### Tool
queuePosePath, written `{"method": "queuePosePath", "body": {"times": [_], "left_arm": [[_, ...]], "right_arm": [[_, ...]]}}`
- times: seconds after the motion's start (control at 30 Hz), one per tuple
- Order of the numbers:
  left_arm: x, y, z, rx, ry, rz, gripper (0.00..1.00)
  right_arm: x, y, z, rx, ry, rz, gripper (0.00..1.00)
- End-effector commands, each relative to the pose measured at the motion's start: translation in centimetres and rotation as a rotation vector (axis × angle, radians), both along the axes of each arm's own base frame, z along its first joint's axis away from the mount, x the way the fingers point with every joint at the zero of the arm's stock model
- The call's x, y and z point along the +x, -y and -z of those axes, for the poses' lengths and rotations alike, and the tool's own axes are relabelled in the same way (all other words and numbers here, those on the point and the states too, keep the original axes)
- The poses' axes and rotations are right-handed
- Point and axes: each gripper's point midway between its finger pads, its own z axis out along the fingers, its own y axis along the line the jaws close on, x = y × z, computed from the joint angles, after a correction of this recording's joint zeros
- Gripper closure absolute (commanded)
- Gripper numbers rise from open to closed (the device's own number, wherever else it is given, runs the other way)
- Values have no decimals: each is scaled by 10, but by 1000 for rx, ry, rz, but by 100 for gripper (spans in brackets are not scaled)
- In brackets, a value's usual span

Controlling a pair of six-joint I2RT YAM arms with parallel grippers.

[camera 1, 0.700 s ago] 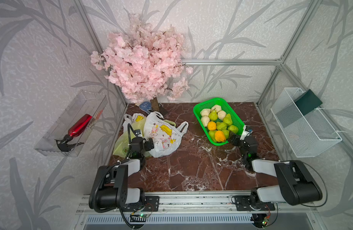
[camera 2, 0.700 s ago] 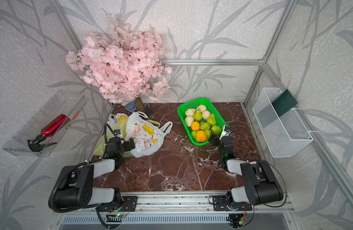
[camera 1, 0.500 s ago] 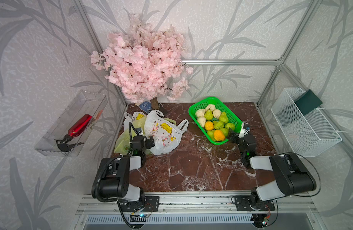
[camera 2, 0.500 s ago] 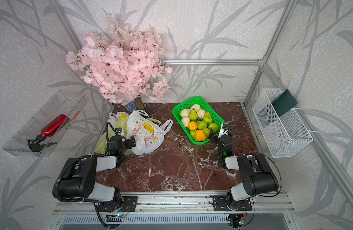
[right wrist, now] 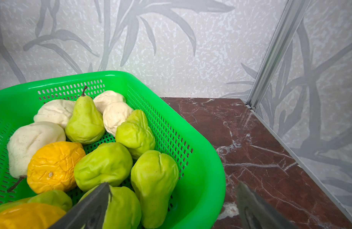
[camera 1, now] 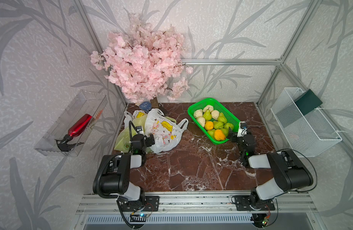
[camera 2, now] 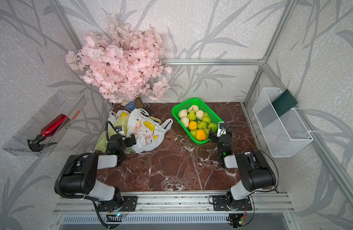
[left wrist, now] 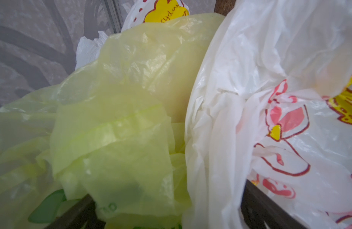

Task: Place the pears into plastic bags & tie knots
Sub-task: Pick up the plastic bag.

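Several yellow-green pears (camera 1: 207, 115) (right wrist: 84, 119) lie in a green basket (camera 1: 230, 114) (right wrist: 206, 158) at the back right. One white rabbit-print plastic bag (camera 1: 163, 131) (left wrist: 270, 99), a yellow-green one (camera 1: 122, 138) (left wrist: 121, 128) and another white one (camera 1: 138, 114) are heaped at the back left. No knots show. My left gripper (camera 1: 140, 137) (left wrist: 173, 208) is open, pushed into the folds of the yellow-green and white bags. My right gripper (camera 1: 238, 133) (right wrist: 174, 206) is open astride the basket's near rim, one finger over a pear (right wrist: 153, 178), the other over the table.
Orange (right wrist: 52, 166) and cream fruits (right wrist: 32, 142) share the basket. A pink blossom tree (camera 1: 143, 59) stands at the back left. A white wire basket (camera 1: 303, 127) hangs on the right wall, and a clear tray with a red bottle (camera 1: 80, 125) on the left wall.
Both arms have reached further toward the back: the left into the bags, the right up to the basket. The basket has slid a little to the left.
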Motion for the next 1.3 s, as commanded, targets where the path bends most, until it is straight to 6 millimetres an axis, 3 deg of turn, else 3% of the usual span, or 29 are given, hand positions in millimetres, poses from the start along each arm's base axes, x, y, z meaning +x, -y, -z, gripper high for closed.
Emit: {"method": "queuePosePath", "body": {"times": [0.0,0.13,0.2,0.37,0.43,0.53,0.57,0.6,0.67,0.73,0.77,0.83,0.97,1.1,1.17,1.27], "left_arm": [[10,0,-13,30,44,6,1],[9,2,-15,30,51,31,1],[5,13,-26,77,85,69,1],[-17,9,-55,90,3,-89,1],[-26,7,-64,103,-23,-153,1],[-44,3,-83,58,-39,-253,1],[-50,2,-91,11,-36,-278,1],[-54,1,-97,-24,-32,-301,1],[-63,1,-105,-100,-28,-330,1],[-77,0,-107,-211,-45,-388,1],[-82,3,-109,-280,-46,-385,1],[-76,26,-119,-356,-33,-204,1],[-77,47,-139,-349,-75,-52,19],[-73,61,-140,-327,-199,12,22],[-71,63,-136,-323,-226,16,22],[-71,62,-134,-300,-253,17,20]], "right_arm": [[-7,7,36,-90,-129,21,1],[-19,-10,20,-146,-52,-30,1],[-32,-20,2,-224,-11,-9,1],[-53,-50,-27,-361,-116,-22,1],[-61,-44,-40,-289,-172,45,1],[-80,-38,-53,-21,-272,115,1],[-82,-45,-53,93,-289,77,1],[-81,-68,-55,204,-314,-86,1],[-84,-99,-60,327,-366,-282,36],[-88,-123,-59,316,-471,-333,42],[-91,-135,-55,251,-533,-324,40],[-97,-163,-45,156,-644,-356,30],[-104,-224,-23,175,-847,-464,36],[-107,-295,-5,160,-977,-593,36],[-93,-309,15,172,-1049,-579,35],[-54,-291,41,158,-1083,-447,35]]}}
